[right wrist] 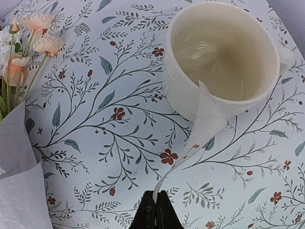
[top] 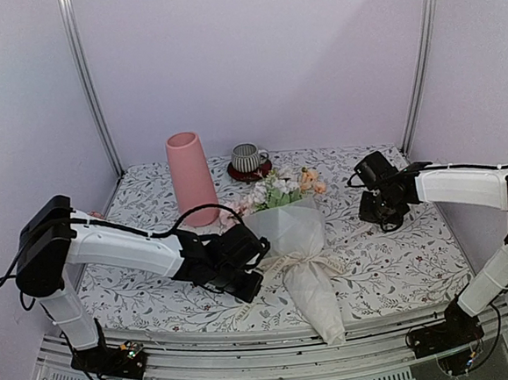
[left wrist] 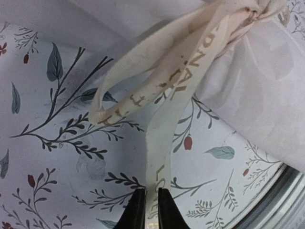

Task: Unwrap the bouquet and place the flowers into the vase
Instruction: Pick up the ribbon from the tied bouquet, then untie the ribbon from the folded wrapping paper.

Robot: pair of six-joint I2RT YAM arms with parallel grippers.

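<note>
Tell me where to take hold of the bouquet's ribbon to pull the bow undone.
Pinch the free tail near its end, coming from the bouquet's left. It runs flat and straight from the knot, clear of the loop; the left gripper sits astride it there.

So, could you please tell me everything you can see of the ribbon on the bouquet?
The ribbon is a flat cream fabric band printed with faded gold lettering. It is knotted around the narrow waist of the bouquet's white wrapping paper, where the paper bunches. One loop droops sideways over the floral tablecloth; one tail runs down into the narrow gap between the jaws of the left gripper, which stand slightly apart. Whether they pinch it cannot be told.
</note>
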